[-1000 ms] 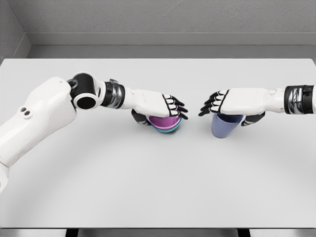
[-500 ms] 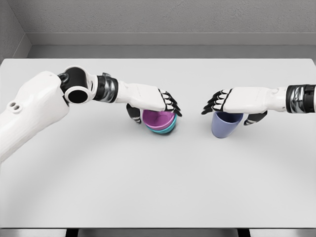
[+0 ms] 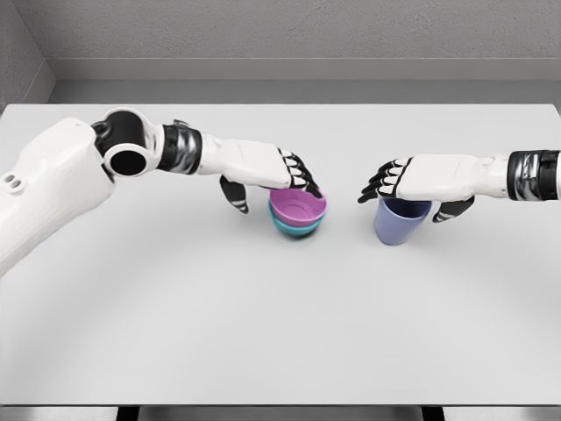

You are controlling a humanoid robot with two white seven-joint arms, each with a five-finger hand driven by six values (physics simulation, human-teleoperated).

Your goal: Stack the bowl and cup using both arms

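A purple bowl sits nested in a teal bowl near the middle of the white table. My left hand reaches in from the left. Its fingers are spread over the bowl's back rim, and its thumb hangs clear of the bowl's left side. A lavender cup stands upright to the right. My right hand hovers palm-down just over the cup's rim. The fingers stretch past the cup to the left, the thumb is beside its right wall, and nothing is grasped.
A grey wall runs behind the table's far edge. The bowls and the cup stand about a hand's width apart.
My left hand has risen and pulled back to the left, its thumb leaving the bowl's side, so more of the purple bowl shows. The right hand and cup have barely moved.
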